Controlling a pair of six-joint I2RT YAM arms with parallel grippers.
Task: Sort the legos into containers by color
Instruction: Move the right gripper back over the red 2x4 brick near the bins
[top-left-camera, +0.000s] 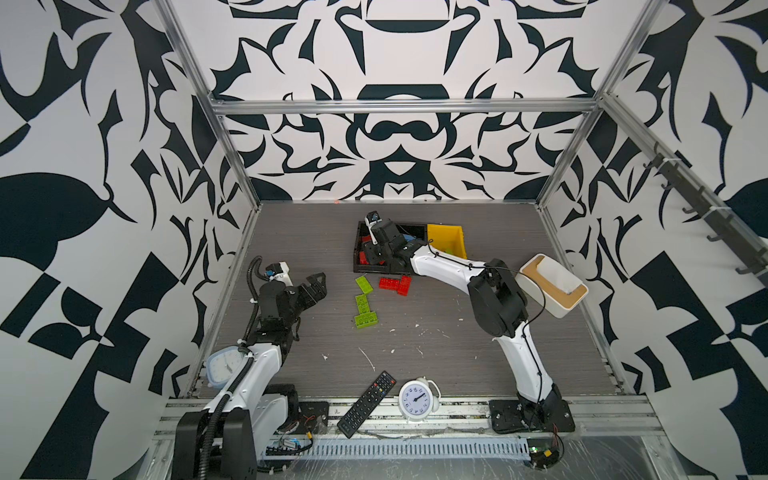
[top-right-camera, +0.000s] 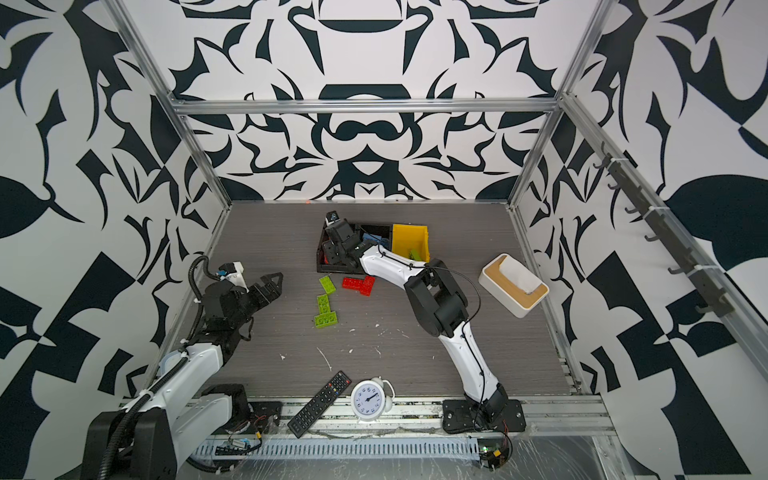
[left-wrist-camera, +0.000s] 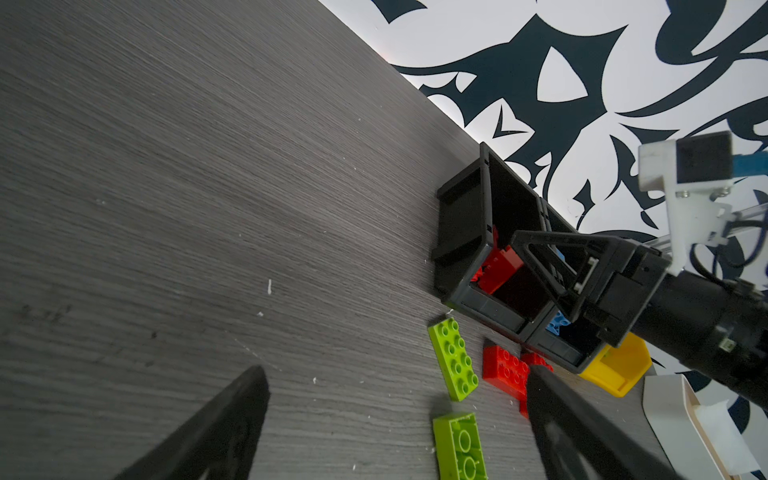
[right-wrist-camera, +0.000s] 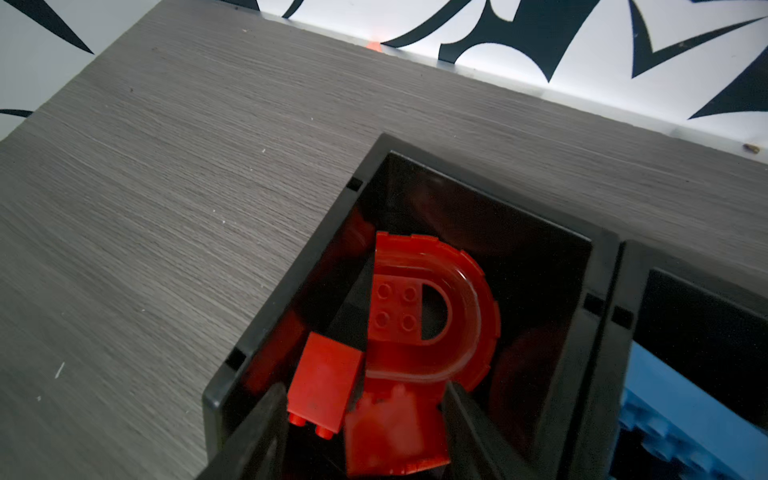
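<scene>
Grey wood-grain tabletop (top-left-camera: 415, 345) is enclosed by walls (top-left-camera: 104, 166) printed in black and white. Toward the rear of the surface, two joined black bins (top-left-camera: 356, 253) are set side by side. A yellow bin (top-left-camera: 444, 232) is placed just beside the end of the pair, on the right in both top views.

The right gripper (right-wrist-camera: 365, 390) is positioned over the black bin farther from the yellow bin. Its jaws are parted and nothing is clamped between them. In the right wrist view, a red arch piece (right-wrist-camera: 473, 299) is seen lying inside this bin, with a red brick (right-wrist-camera: 324, 382) just beside it. A second red piece (right-wrist-camera: 395, 436), blurred, is seen between the fingers. Contact with it cannot be confirmed.

Blue bricks (right-wrist-camera: 685, 415) are contained in the adjoining black bin. A green brick (top-right-camera: 415, 253) is seen in the yellow bin.

Three lime green bricks (top-left-camera: 362, 304) are laid in a rough line on the table in front of the bins. Two red bricks (top-left-camera: 395, 284) are located just beside them, touching one another.

The left gripper (top-left-camera: 321, 286) is held above the table, apart from the green bricks, with its jaws spread wide and empty.

A white box (top-left-camera: 540, 301) with a wooden rim is placed at the right edge. A remote control (top-left-camera: 367, 403) and an alarm clock (top-left-camera: 415, 399) are located at the front edge.
</scene>
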